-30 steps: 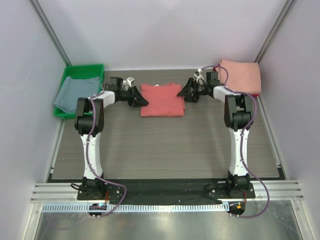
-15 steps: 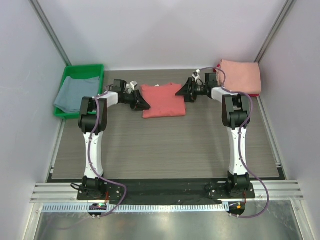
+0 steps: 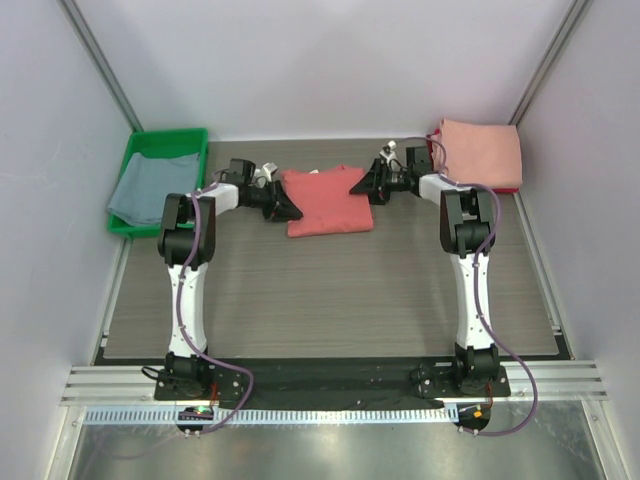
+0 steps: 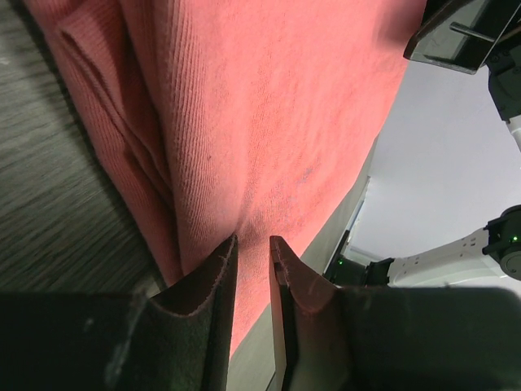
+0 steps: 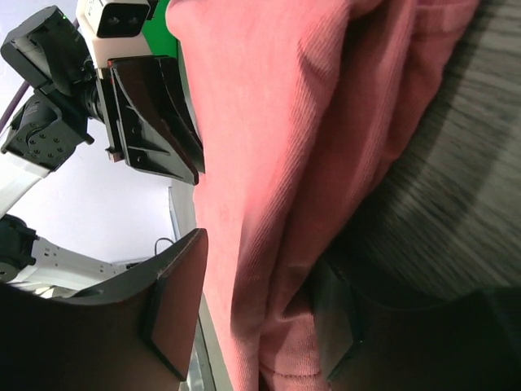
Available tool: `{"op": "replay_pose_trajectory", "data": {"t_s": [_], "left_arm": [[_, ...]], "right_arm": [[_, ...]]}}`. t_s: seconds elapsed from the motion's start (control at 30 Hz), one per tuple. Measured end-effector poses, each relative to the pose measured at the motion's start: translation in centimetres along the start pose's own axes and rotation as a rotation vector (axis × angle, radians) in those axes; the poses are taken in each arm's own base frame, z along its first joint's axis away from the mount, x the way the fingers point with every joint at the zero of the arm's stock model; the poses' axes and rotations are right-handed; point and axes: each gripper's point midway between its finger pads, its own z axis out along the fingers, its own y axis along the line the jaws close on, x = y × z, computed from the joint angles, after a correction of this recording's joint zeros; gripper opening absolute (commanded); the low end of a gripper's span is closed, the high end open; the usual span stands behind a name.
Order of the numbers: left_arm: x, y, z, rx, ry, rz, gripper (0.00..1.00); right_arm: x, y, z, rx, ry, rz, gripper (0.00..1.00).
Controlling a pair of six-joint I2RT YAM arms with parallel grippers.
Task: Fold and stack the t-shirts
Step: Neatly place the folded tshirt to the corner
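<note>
The coral-red t-shirt (image 3: 328, 200) lies folded at the back middle of the table. My left gripper (image 3: 290, 210) is at its left edge. In the left wrist view the gripper (image 4: 252, 244) is nearly closed and pinches the puckered coral cloth (image 4: 269, 122). My right gripper (image 3: 358, 187) is at the shirt's right back corner. In the right wrist view it (image 5: 256, 309) stands open with the shirt's folded edge (image 5: 269, 204) between the fingers. The pale pink t-shirt (image 3: 482, 152) lies folded at the back right. The grey-blue t-shirt (image 3: 150, 180) lies in the green tray (image 3: 170, 135).
The green tray stands at the back left against the wall. A red edge (image 3: 510, 188) shows under the pink t-shirt. White walls close in the table at the back and both sides. The grey table top (image 3: 330, 290) stretches towards the arm bases.
The coral-red t-shirt has shifted slightly to the right with my left gripper at its left edge. The right gripper has stayed at the right back corner, moving slightly left.
</note>
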Motion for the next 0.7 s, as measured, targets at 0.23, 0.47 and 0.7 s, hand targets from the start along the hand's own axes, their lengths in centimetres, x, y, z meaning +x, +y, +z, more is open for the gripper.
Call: {"op": "replay_pose_trajectory", "data": {"t_s": [0.23,0.47,0.7], "left_arm": [[0.2,-0.1,0.2,0.0,0.005,0.004,0.23],[0.5,-0.2,0.4,-0.002,0.014,0.004,0.24],[0.5,-0.5,0.2,-0.001,0.015,0.031,0.33]], "right_arm": [[0.6,0.2,1.0,-0.014,0.034,0.011,0.52],[1.4,-0.7,2.1,0.018,0.046,0.031,0.02],[1.5,-0.8,1.3,0.074,0.03,0.015,0.01]]}}
